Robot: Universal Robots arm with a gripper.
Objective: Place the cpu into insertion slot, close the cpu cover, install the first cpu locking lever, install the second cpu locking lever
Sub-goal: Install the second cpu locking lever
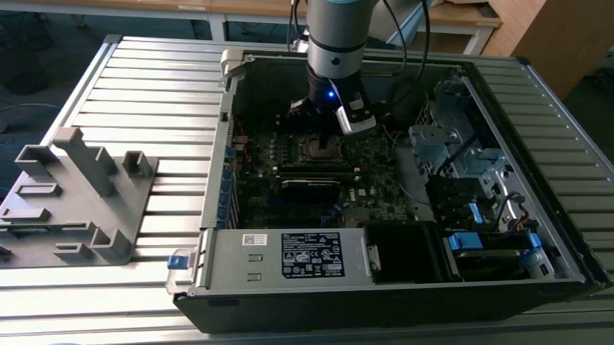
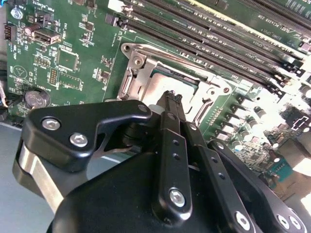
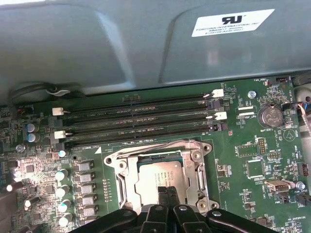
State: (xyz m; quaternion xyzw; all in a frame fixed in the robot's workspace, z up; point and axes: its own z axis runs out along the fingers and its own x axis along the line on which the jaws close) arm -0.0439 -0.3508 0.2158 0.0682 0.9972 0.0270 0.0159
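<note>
The cpu [image 3: 160, 175] lies flat in the insertion slot [image 1: 323, 148], its dull silver face showing through the window of the cpu cover [image 3: 124, 170]. That silver cover frame lies down over the socket in both wrist views. My gripper [image 3: 167, 190] hangs just above the cpu's edge with its two black fingers pressed together and nothing between them. In the second wrist view the shut gripper [image 2: 171, 96] points down at the cpu [image 2: 167, 82] inside the cover [image 2: 132, 73]. I cannot tell how the locking levers stand.
Long black memory slots [image 3: 136, 116] run beside the socket, with the grey case wall [image 3: 121, 43] behind them. The arm [image 1: 336, 43] reaches into the open case. A labelled power supply [image 1: 287, 255] and a drive cage [image 1: 451, 144] border the board. A grey fixture [image 1: 77, 194] stands at the exterior view's left.
</note>
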